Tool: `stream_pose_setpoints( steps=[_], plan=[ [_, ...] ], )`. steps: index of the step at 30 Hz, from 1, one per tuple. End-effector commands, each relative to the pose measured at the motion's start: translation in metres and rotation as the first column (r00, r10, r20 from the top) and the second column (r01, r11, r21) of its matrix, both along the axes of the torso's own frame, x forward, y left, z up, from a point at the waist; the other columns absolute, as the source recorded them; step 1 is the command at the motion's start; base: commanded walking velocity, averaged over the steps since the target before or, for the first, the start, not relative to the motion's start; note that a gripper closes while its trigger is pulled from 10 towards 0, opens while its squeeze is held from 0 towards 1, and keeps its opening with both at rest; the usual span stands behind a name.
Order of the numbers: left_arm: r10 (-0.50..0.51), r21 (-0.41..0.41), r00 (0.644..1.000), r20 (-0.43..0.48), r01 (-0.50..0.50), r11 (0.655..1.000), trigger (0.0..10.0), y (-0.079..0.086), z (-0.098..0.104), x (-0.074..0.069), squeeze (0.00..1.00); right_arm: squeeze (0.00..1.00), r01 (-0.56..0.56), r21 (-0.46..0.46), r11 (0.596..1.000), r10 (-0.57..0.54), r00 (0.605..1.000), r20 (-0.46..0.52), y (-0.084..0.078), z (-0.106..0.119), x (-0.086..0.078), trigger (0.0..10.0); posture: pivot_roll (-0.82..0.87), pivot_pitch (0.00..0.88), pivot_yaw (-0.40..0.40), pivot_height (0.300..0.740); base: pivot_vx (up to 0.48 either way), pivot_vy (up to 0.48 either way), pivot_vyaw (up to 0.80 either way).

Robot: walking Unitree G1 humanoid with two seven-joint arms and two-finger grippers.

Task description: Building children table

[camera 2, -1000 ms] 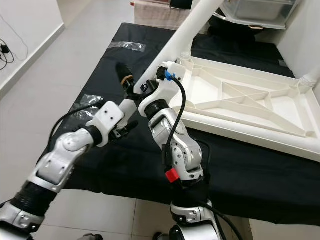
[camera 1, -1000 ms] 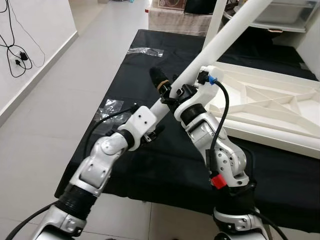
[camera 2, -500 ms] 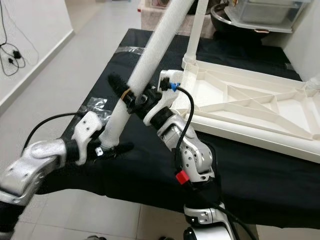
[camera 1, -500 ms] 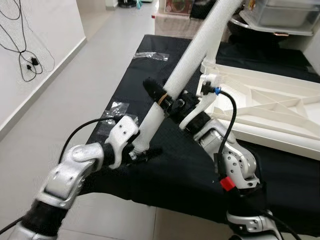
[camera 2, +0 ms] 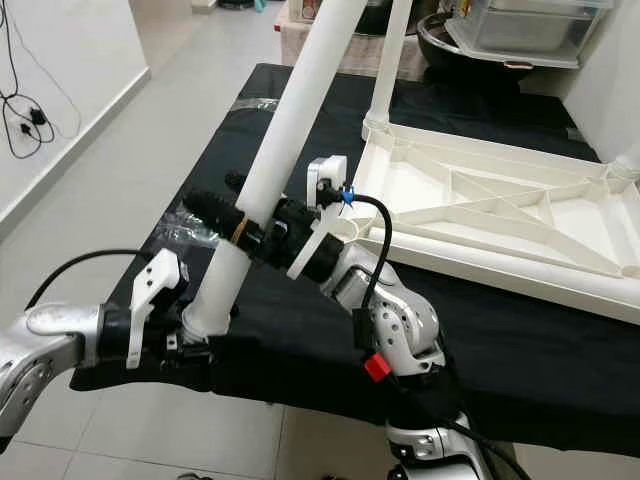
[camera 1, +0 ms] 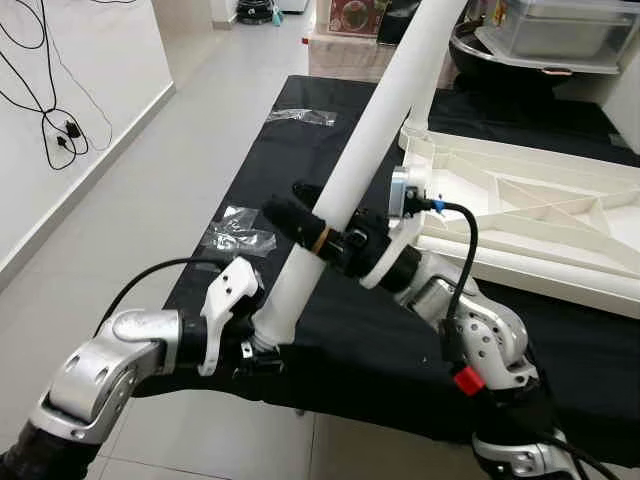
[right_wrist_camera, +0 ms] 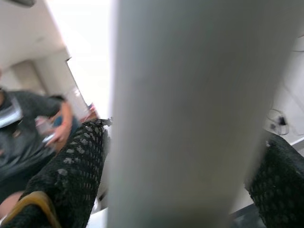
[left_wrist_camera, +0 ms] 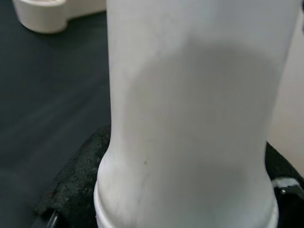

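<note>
**Ana:** Left eye view first: both arms carry one long white table leg. It stands steeply tilted, its top going up out of the picture, its lower end close above the near edge of the bench, which has a black cloth on it.

**Ben:** Who holds what part?

**Ana:** The left tool is closed around the lower end of the leg. In the left wrist view the leg sits between dark pads at its narrower end. The right tool clamps the leg higher, near the middle; one black finger lies across the front of the tube.

**Ben:** Why two grips?

**Ana:** I think such a long piece would swing with only one grip. With two, the robot can aim it.

**Ben:** Aim where?

**Ana:** The white tabletop lies upside down on the bench, ribs up. Another leg already stands in its far corner. The near corner socket seems the likely target. Some clear plastic bags lie on the cloth, well apart.
</note>
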State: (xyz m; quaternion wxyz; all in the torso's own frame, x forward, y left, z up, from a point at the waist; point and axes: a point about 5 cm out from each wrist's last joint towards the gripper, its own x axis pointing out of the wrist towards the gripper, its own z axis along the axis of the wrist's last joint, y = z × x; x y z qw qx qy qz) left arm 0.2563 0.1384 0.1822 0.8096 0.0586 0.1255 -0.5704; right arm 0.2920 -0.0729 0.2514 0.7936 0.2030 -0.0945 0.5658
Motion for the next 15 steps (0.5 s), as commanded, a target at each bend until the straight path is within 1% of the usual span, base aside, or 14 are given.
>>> stream_pose_setpoints(
  steps=[1,4,6,15],
  plan=[
    [-0.033,-0.006,0.999,-0.026,0.033,0.999,10.0,0.001,0.001,-0.007,0.0,0.0,-0.055,-0.014,0.998,0.055,0.998,0.008,0.003,-0.002,-0.006,10.0,0.13,0.136,-0.023,0.74,0.0,0.0,0.0],
    [-0.04,-0.005,0.999,-0.034,0.04,0.999,10.0,0.001,0.001,-0.009,0.0,0.0,-0.063,-0.015,0.998,0.063,0.998,0.005,0.003,-0.002,-0.007,10.0,0.13,0.138,-0.023,0.74,0.0,0.0,0.0],
    [-0.051,-0.01,0.997,-0.055,0.05,0.999,10.0,0.001,0.0,-0.012,0.0,0.0,-0.097,-0.017,0.995,0.097,0.995,0.003,0.004,-0.002,-0.01,10.0,0.13,0.138,-0.021,0.74,0.0,0.0,0.0],
    [-0.083,-0.021,0.992,-0.098,0.081,0.996,10.0,-0.002,-0.004,-0.019,0.0,0.0,-0.165,-0.022,0.986,0.165,0.986,-0.003,0.007,-0.003,-0.017,10.0,0.13,0.141,-0.021,0.74,0.0,0.0,0.0]
  ],
)
